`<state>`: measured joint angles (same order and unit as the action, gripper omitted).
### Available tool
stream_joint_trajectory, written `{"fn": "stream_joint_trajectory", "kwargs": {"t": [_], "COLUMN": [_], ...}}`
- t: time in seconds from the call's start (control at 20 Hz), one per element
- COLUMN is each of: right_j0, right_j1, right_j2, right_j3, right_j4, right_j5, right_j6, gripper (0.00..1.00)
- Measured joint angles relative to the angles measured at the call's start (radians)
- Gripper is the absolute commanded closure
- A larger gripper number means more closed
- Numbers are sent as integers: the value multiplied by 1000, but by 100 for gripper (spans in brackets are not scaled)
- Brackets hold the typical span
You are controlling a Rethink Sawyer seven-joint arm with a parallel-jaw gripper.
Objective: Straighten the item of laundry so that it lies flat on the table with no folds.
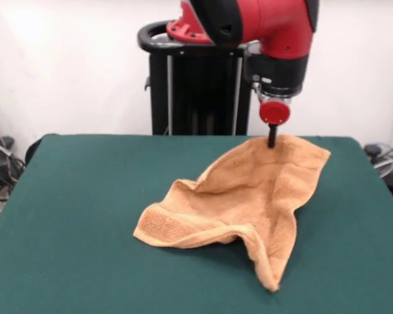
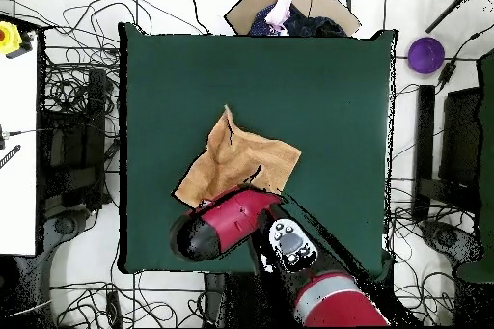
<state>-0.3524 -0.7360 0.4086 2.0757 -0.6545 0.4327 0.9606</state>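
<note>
Clearly the towel (image 1: 239, 196) is not flat yet: on the left of the front view its banded corner lies down on the green counter (image 1: 72, 216), with a thick fold rolled along the near edge. Toward the middle a flap runs out to a point near the counter's front. On the right the far corner is raised under the gripper (image 1: 272, 139) — a dark tip meets the cloth there, but whether the fingers are clenched on it I cannot tell. To do this step well, I judge the raised corner should be drawn away from the flat one, low and slow, so the fold opens rather than drags.
</note>
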Motion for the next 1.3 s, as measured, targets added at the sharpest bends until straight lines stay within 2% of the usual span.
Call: {"fn": "stream_joint_trajectory", "kwargs": {"t": [0.35, 0.4, 0.85, 1.0, 1.3], "right_j0": [101, 132, 243, 260, 274], "right_j1": [27, 45, 139, 162, 178], "right_j2": [-140, -184, -336, -368, -409], "right_j3": [18, 19, 39, 51, 74], "right_j4": [1, 2, 34, 52, 72], "right_j5": [-107, -170, -434, -480, -485], "right_j6": [49, 75, 182, 204, 205], "gripper": [100, 100, 100, 100, 100]}}
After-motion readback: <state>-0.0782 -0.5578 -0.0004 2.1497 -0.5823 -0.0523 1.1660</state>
